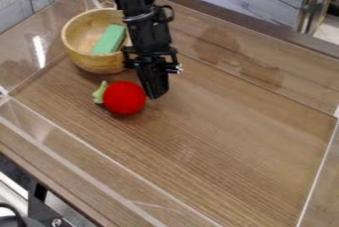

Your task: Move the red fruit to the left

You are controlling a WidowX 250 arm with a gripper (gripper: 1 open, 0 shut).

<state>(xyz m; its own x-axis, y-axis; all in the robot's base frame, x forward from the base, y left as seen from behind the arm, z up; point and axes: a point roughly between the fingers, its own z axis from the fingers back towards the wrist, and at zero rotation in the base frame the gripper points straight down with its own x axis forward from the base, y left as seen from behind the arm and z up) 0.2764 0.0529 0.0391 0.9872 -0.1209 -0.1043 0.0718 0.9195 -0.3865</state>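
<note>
The red fruit [123, 97] lies on the wooden table [225, 132], round and bright red, its green leafy stem pointing left toward the bowl. My gripper [155, 89] points steeply down with its black jaws shut. Its tip rests against the fruit's upper right side. Nothing is held between the jaws.
A wooden bowl [90, 41] stands just behind and left of the fruit, with a flat green block [109, 39] inside it. Clear plastic walls ring the table, with a low front edge [79, 176] near the camera.
</note>
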